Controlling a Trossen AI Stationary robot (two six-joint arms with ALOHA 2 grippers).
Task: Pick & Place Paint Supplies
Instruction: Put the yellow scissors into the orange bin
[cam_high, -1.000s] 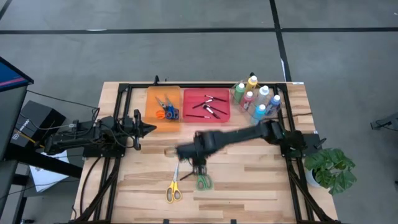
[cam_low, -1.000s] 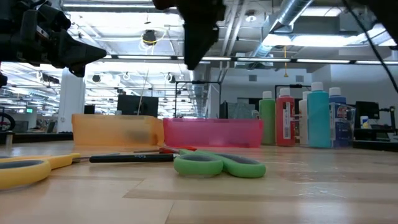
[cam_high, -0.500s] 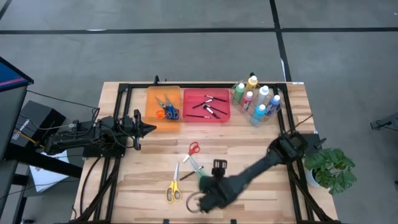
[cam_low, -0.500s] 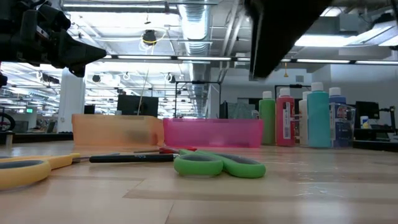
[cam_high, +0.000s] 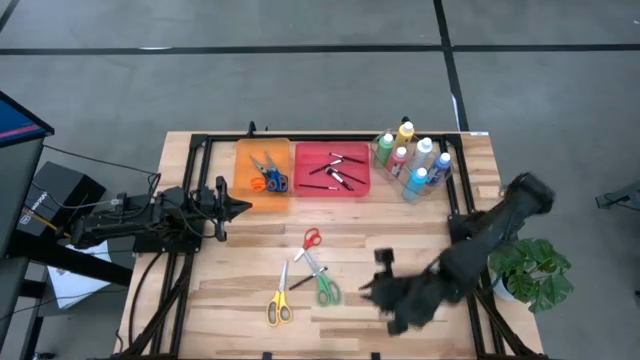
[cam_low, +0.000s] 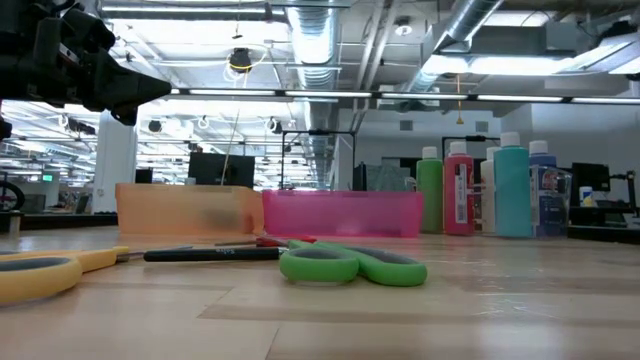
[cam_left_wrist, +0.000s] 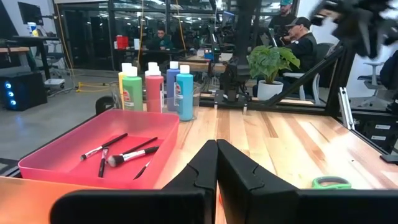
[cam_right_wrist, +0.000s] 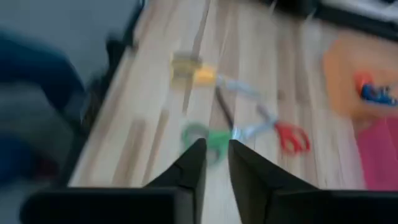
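Observation:
Three pairs of scissors lie flat on the wooden table: red-handled (cam_high: 311, 238), yellow-handled (cam_high: 278, 303) and green-handled (cam_high: 326, 290). A thin dark brush (cam_low: 210, 255) lies between them. My right gripper (cam_high: 368, 292) hangs blurred above the table, right of the green scissors (cam_right_wrist: 208, 135), pointing slantwise down toward them. Its fingers (cam_right_wrist: 193, 163) stand a narrow gap apart with nothing between them. My left gripper (cam_high: 243, 208) waits at the table's left, level and shut (cam_left_wrist: 217, 152), holding nothing.
At the far side stand an orange tray (cam_high: 263, 168) with scissors, a red tray (cam_high: 333, 168) with brushes, and a clear holder of paint bottles (cam_high: 412, 160). A potted plant (cam_high: 530, 270) stands off the right edge. People sit in the room beyond (cam_left_wrist: 298, 31).
My right gripper has swung from just above the scissors in the middle of the table toward the near edge, then toward the right edge, rising and turning as it went. It has left the low view. The scissors and the brush lie where they were.

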